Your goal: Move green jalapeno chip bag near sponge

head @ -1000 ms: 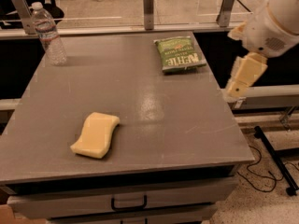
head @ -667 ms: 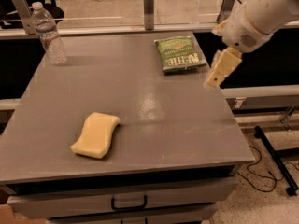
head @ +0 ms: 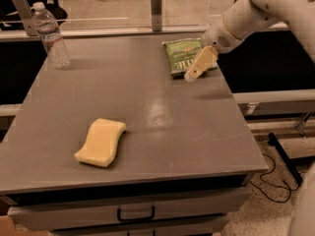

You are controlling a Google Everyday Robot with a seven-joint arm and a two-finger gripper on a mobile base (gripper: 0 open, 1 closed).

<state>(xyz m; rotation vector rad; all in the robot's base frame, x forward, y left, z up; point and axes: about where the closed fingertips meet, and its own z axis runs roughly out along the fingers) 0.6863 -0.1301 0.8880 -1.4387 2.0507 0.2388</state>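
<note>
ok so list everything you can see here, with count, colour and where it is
green jalapeno chip bag: one, green with white lettering, far right of table
sponge: one, pale yellow, near left of table
water bottle: one, clear, far left corner, upright
table: one, grey, centre
drawer handles: two, dark, below table front
arm: one, white, upper right
claw: one, cream, at the bag's right side
</note>
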